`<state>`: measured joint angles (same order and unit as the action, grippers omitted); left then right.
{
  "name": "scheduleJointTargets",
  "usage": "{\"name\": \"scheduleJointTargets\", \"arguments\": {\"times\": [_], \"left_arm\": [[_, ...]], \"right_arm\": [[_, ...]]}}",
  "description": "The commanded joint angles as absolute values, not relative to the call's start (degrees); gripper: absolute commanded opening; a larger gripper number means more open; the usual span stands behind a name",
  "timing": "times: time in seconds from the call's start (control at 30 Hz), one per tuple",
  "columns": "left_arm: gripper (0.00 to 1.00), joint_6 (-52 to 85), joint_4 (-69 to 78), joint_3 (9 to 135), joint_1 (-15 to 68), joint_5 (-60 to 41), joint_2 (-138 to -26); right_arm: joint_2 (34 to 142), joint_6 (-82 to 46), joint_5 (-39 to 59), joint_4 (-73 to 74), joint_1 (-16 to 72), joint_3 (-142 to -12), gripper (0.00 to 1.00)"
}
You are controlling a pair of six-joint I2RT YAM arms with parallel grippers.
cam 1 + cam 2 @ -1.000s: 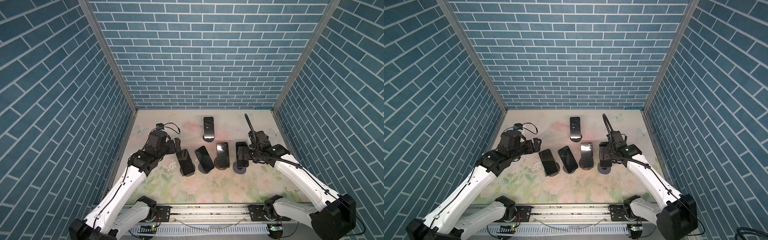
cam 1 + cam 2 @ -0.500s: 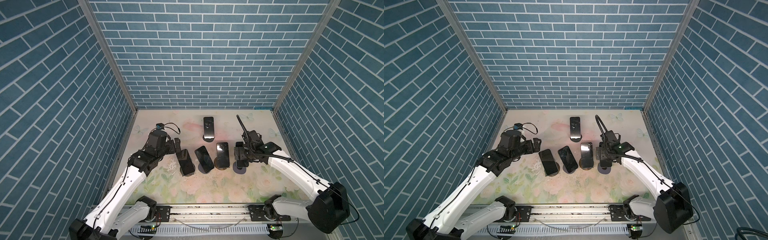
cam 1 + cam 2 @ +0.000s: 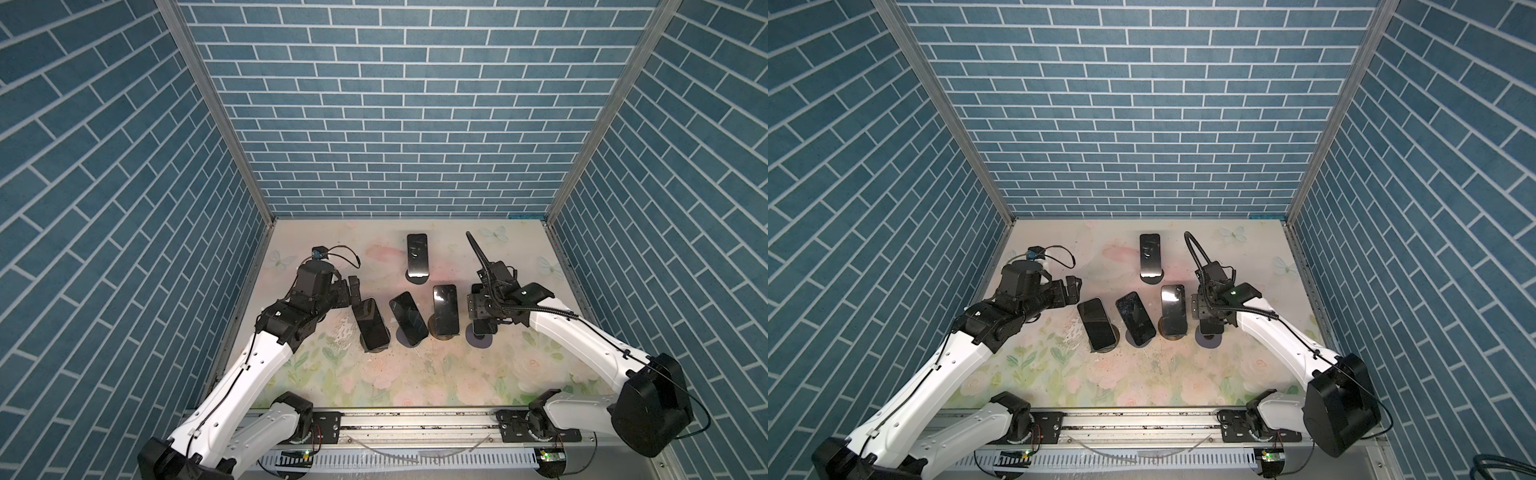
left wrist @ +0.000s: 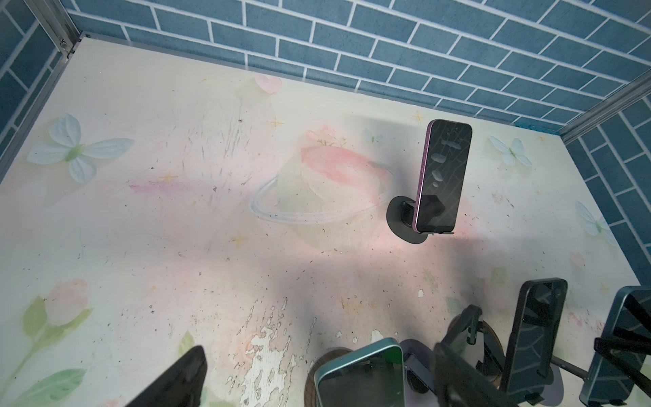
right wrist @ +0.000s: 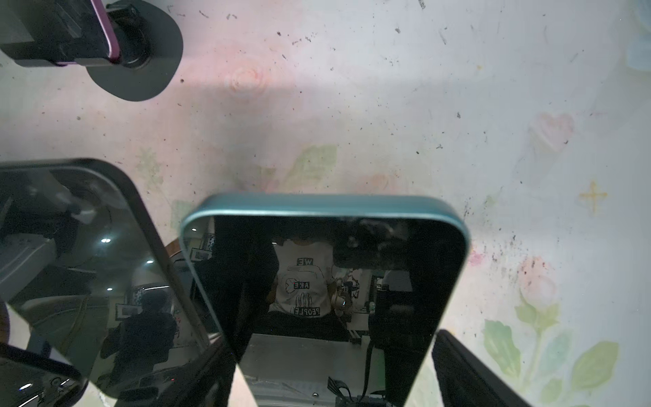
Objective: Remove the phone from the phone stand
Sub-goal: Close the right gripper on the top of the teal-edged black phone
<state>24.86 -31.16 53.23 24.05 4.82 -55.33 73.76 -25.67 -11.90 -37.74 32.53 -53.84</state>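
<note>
Phone (image 5: 324, 275) sits inside right tool (image 5: 333, 338) (possibly touching).

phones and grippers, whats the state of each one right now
rear phone: docked, upright
leftmost front phone: docked, leaning back
second front phone: docked, leaning back
third front phone: docked, near upright
rightmost front phone: on its stand, between the right gripper's fingers
left gripper: open, at the leftmost front phone's top
right gripper: fingers either side of the rightmost front phone; whether it grips, cannot tell
</note>
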Motion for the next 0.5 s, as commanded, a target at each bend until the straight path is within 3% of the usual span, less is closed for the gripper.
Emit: {"name": "scheduleJointTargets", "arguments": {"times": [0.0, 0.47], "left_arm": [[1.00, 24.3, -30.6, 53.4, 24.4, 5.1, -54.6], [1.00, 24.1, -30.1, 52.7, 24.4, 5.5, -54.0]], "right_arm": [[74.5, -26.1, -13.3, -37.4, 33.1, -55.0, 0.86], [74.7, -25.4, -13.5, -37.4, 33.8, -55.9, 0.68]]}}
